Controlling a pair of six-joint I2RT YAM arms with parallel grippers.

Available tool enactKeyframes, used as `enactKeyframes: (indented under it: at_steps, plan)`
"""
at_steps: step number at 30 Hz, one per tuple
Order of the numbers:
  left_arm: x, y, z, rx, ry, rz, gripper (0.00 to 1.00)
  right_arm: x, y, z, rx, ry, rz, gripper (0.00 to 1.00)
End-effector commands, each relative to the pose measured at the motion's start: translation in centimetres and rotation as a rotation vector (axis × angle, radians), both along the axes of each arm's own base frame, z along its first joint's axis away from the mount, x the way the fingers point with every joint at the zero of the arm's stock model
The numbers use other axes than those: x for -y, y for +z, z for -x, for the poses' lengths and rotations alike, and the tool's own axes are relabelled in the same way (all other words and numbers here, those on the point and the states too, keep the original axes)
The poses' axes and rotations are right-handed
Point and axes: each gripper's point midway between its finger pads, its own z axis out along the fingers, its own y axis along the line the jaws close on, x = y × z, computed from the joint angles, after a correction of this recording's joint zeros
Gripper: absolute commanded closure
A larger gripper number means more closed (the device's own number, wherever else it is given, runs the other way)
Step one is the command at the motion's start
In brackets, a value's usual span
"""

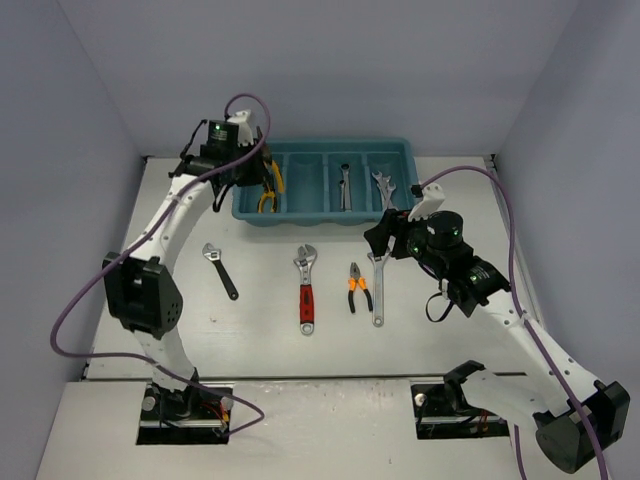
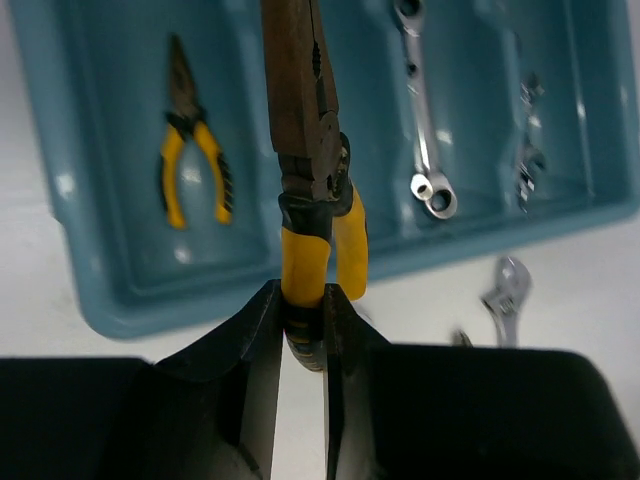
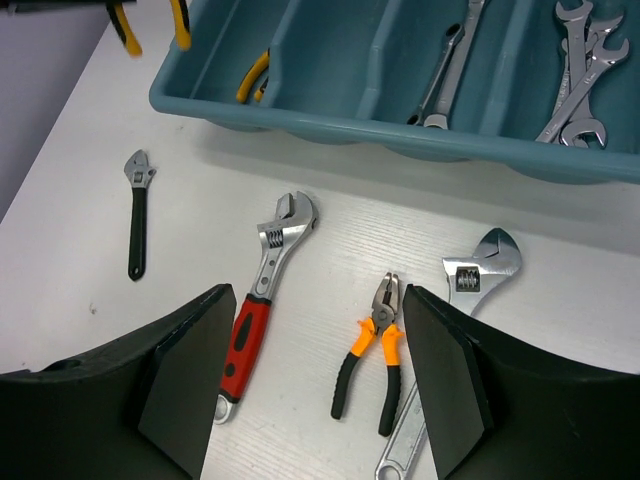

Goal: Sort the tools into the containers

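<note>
My left gripper (image 1: 258,172) is shut on one handle of yellow-handled pliers (image 2: 305,130) and holds them above the left end of the teal tray (image 1: 325,215). Another pair of yellow pliers (image 2: 190,150) lies in the leftmost compartment. Two spanners lie in the third compartment and silver spanners (image 1: 384,188) in the fourth. My right gripper (image 3: 318,300) is open and empty above the table, near a large silver adjustable wrench (image 3: 265,300) and orange-handled pliers (image 3: 372,350).
A black adjustable wrench (image 1: 220,270) lies on the table at the left. A large silver adjustable wrench (image 1: 378,285) lies just right of the orange pliers. Grey walls close in the table on both sides and at the back.
</note>
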Motion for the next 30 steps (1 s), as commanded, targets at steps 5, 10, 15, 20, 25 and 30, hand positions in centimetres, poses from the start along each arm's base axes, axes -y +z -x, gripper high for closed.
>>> enactKeyframes:
  at_steps: [5, 10, 15, 20, 25, 30]
  plan:
    - [-2.0, -3.5, -9.1, 0.013, -0.038, -0.048, 1.0, 0.6, 0.4, -0.5, 0.021, -0.026, 0.03, 0.35]
    - [-2.2, -6.2, -11.6, -0.009, -0.029, -0.045, 0.95, 0.8, -0.7, 0.2, -0.023, -0.024, 0.052, 0.35]
    - [-3.7, -5.3, -11.9, 0.023, 0.02, -0.111, 0.54, 1.5, -1.1, 0.3, -0.034, -0.049, 0.076, 0.34]
    - [-3.9, -1.7, -8.9, 0.072, 0.056, -0.178, 0.43, 2.3, -1.8, -0.5, -0.05, -0.097, 0.124, 0.34]
    - [-1.2, 0.5, -2.6, 0.058, 0.079, -0.243, 0.43, 3.5, -2.2, -1.5, -0.055, -0.174, 0.162, 0.34]
    - [5.5, -1.9, 5.1, -0.071, 0.07, -0.149, 0.43, 4.7, -2.6, -2.1, -0.064, -0.236, 0.18, 0.35]
